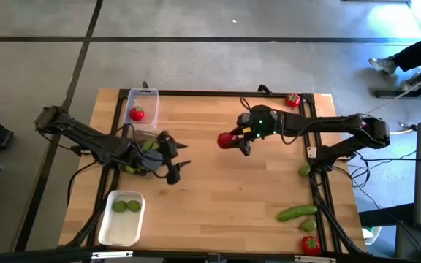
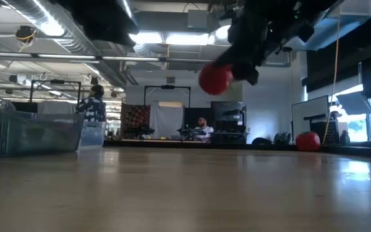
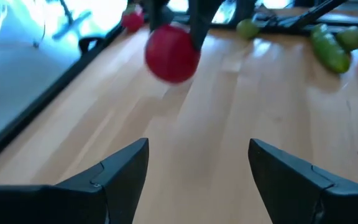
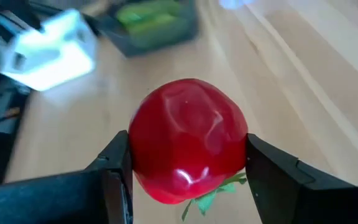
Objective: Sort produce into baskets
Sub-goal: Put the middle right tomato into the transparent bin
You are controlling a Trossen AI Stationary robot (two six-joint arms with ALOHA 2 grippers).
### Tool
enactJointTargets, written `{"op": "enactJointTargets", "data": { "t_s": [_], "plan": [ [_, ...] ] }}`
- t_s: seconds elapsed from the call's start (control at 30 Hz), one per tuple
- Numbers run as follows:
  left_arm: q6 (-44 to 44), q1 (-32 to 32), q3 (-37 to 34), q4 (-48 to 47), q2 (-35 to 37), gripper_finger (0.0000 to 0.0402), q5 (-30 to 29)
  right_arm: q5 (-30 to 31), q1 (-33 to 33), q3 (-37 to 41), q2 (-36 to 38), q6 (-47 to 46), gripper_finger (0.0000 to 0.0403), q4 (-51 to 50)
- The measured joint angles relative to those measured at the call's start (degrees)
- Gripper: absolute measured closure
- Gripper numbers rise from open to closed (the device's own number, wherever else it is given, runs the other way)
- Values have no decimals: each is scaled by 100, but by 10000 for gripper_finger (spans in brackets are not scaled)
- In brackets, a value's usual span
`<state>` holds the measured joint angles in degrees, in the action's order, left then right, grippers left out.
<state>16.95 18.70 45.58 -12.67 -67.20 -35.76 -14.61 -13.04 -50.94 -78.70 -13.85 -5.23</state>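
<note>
Held tomato (image 4: 188, 140): red, green leaf tip showing underneath, clamped between my right gripper (image 1: 234, 142) fingers, one pad on each side. It is up off the wood, over the middle of the table (image 1: 218, 197), toward the far side. In the low view it hangs clear above the surface; the arm above it is a dark mass, cut off by the frame.

My left gripper (image 1: 178, 169) sits over the left-centre of the table, fingers apart, nothing between them. It points toward the held tomato.

Clear bin (image 1: 141, 108) at the far left: one tomato (image 1: 137, 113) inside. Second clear bin (image 1: 143, 155) lies mostly under my left arm; green pieces show in it, but I cannot tell what kind. White bin (image 1: 120, 219) at near left: two limes (image 1: 126, 207).

Loose on the right side: a tomato (image 1: 292, 100) at the far corner, a lime (image 1: 304, 169) by the right rail, a cucumber (image 1: 296, 212) farther toward me, and a tomato (image 1: 310, 245) at the near right corner.
</note>
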Motion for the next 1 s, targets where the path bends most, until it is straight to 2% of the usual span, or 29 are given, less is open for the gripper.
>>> {"op": "enactJointTargets", "data": {
  "t_s": [0.47, 0.63, 0.8, 1.0],
  "plan": [
    [-2360, 0, 0, 2039, -778, 130, -12, -1, 822, 0, -4, -214, 205, 1585],
    [-3070, 0, 0, 2781, -1040, 130, -27, 256, 1047, -2, -31, -232, 205, 1943],
    [-3472, 4, -1, 3213, -1131, 130, -91, 306, 1128, -2, -28, -223, 205, 2035],
    [-3468, 4, -2, 3308, -1124, 130, -116, 323, 1196, -1, -64, -181, 205, 2184]
  ]
}}
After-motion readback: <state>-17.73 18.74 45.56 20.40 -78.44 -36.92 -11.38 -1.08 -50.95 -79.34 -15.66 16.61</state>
